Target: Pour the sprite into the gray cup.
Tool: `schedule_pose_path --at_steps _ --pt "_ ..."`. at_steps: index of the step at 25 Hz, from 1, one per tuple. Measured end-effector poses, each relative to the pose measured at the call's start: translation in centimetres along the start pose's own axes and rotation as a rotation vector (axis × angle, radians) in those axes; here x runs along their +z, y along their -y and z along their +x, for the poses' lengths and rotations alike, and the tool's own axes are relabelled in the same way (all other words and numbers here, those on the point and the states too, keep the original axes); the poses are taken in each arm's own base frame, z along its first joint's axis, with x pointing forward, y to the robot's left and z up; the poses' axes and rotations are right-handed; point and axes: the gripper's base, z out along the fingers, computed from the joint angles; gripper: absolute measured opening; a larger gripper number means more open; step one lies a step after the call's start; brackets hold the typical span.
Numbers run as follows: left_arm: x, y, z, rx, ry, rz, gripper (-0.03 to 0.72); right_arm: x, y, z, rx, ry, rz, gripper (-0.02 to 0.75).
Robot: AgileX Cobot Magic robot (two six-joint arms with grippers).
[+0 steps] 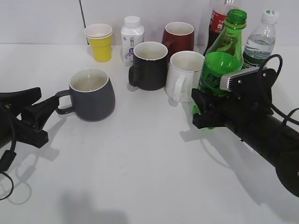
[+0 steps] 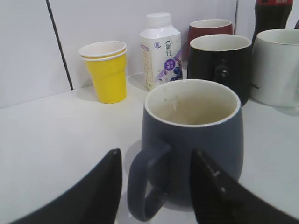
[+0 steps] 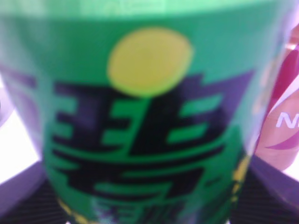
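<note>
The sprite (image 1: 223, 56), a tall green bottle with a green cap, stands upright at the right, and its label fills the right wrist view (image 3: 145, 116). My right gripper (image 1: 202, 109) is shut on its lower body, with a jaw on each side (image 3: 147, 205). The gray cup (image 1: 93, 100) stands at the left with its handle toward my left gripper (image 1: 46, 99). In the left wrist view the cup (image 2: 201, 140) is empty, with a cream inside. The open left jaws (image 2: 155, 154) straddle the handle without touching it.
Behind the gray cup stand a black mug (image 1: 150, 65), a white mug (image 1: 184, 74), a dark red mug (image 1: 179, 37), stacked yellow paper cups (image 1: 100, 42) and a small white drink bottle (image 1: 131, 39). A cola bottle (image 1: 217, 21) and a water bottle (image 1: 260, 39) stand behind the sprite.
</note>
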Motion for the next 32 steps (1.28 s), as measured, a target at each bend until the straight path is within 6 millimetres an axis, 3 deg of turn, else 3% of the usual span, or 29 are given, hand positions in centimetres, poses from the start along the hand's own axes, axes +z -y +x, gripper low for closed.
schedule_pose_path --at_steps 5,7,13,22,29,32 --pt "0.0 0.0 0.0 0.001 0.000 0.003 0.370 0.0 0.0 0.0 0.000 0.004 -0.002 0.605" --pt "0.0 0.0 0.0 0.001 0.000 0.003 0.370 0.0 0.0 -0.1 0.000 0.009 -0.001 0.640" --pt "-0.4 0.0 -1.0 0.013 0.039 -0.002 0.370 -0.2 0.0 -0.9 0.004 0.041 -0.001 0.655" --pt "-1.7 -0.6 -5.0 0.063 -0.032 -0.053 0.370 -3.4 0.2 -8.3 -0.047 0.186 0.000 0.658" --pt "-4.7 -0.8 -10.7 0.008 -0.102 -0.130 0.390 -7.6 0.3 -12.4 -0.084 0.173 -0.034 0.658" --pt "-8.2 -0.3 -14.0 -0.054 -0.103 -0.150 0.410 -10.5 0.4 -13.8 -0.088 0.122 -0.062 0.658"
